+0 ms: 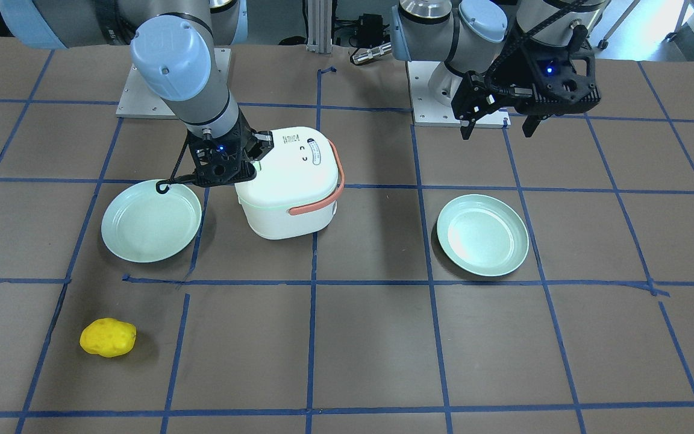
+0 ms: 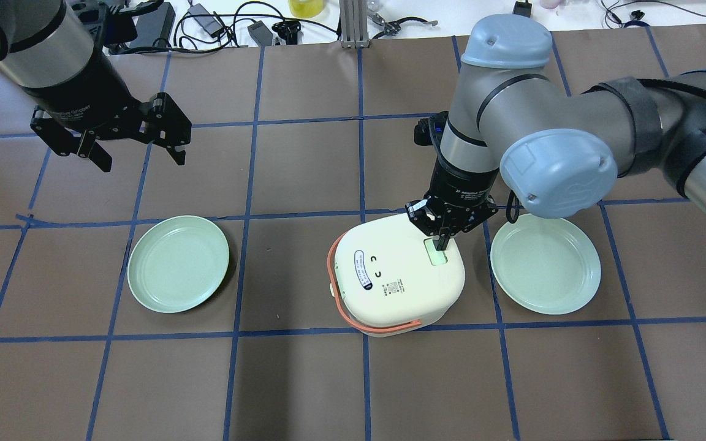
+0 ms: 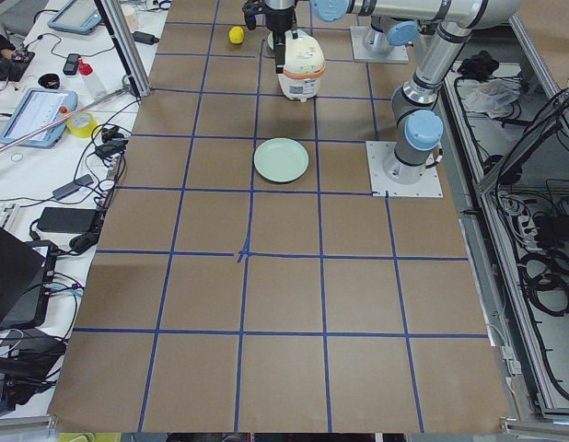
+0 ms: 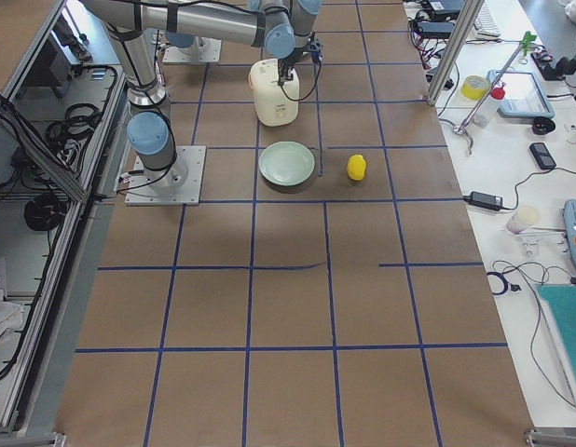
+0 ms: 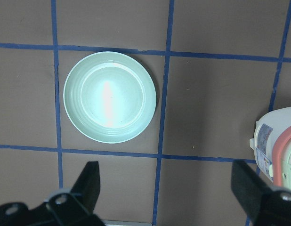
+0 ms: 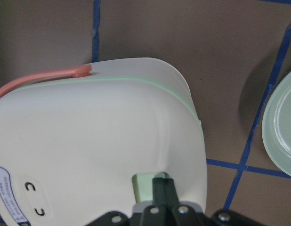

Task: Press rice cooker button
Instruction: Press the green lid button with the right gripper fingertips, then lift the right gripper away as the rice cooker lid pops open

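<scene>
A white rice cooker [image 2: 399, 275] with a salmon handle [image 2: 344, 306] stands mid-table; it also shows in the front view [image 1: 290, 181] and the right wrist view [image 6: 98, 141]. Its pale mint button [image 2: 436, 252] sits on the lid near the right arm's side; the right wrist view shows it too [image 6: 144, 186]. My right gripper [image 2: 443, 245] is shut, fingertips together and down on the button [image 6: 162, 186]. My left gripper [image 2: 138, 156] is open and empty, held high over bare table, away from the cooker.
Two mint-green plates lie either side of the cooker, one [image 2: 178, 263] under my left gripper's side, one [image 2: 546, 263] by the right arm. A yellow lumpy object [image 1: 108, 337] lies near the operators' edge. Blue tape lines grid the brown table.
</scene>
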`<state>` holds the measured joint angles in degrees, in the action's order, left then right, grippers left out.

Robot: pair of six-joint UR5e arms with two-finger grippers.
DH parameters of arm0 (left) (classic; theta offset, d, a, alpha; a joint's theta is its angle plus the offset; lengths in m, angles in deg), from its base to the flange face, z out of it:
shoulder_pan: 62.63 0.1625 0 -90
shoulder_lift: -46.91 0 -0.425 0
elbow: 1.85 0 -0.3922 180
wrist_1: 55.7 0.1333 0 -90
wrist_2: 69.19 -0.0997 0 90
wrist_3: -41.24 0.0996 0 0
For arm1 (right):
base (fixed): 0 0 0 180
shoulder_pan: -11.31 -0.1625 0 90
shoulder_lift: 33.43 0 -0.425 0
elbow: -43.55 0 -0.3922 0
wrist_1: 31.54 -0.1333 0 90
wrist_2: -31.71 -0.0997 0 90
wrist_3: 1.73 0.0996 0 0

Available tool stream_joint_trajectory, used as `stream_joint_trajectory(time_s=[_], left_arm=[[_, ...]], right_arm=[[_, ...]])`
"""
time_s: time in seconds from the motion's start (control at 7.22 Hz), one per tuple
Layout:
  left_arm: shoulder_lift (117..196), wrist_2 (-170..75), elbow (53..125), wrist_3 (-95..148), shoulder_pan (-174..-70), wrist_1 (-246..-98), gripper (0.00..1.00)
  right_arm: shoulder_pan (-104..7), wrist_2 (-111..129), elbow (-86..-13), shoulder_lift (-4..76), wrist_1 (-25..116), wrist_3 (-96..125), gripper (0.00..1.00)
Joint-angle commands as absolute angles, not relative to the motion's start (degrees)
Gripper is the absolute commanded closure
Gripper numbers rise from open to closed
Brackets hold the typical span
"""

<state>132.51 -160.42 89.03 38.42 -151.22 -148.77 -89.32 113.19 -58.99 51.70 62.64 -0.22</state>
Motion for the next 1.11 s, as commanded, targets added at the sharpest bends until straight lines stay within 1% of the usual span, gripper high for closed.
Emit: stream_joint_trajectory(time_s=[0.0,0.14,0.42,0.55,0.69,0.83,0.97], left_arm=[[132.51,-160.42,89.03,38.42,-151.22,-148.77,0.00],[132.51,-160.42,89.03,38.42,-151.22,-148.77,0.00],[132.51,-160.42,89.03,38.42,-151.22,-148.77,0.00],[132.51,-160.42,89.03,38.42,-151.22,-148.77,0.00],[132.51,-160.42,89.03,38.42,-151.22,-148.77,0.00],[132.51,-160.42,89.03,38.42,-151.22,-148.77,0.00],[132.51,-160.42,89.03,38.42,-151.22,-148.77,0.00]], right_arm=[[-89.32,112.92,-57.18,52.52,62.33,1.33,1.00],[-89.32,111.96,-54.04,52.62,60.07,1.78,1.00],[-89.23,112.04,-44.65,52.62,50.95,1.87,1.00],[-89.15,112.04,-39.38,52.53,47.16,2.05,0.96],[-89.15,112.74,-35.67,52.53,46.08,3.27,0.89],[-88.88,113.18,-34.07,52.53,46.16,4.06,0.80],[-88.36,116.49,-33.97,52.44,47.64,4.16,0.38]])
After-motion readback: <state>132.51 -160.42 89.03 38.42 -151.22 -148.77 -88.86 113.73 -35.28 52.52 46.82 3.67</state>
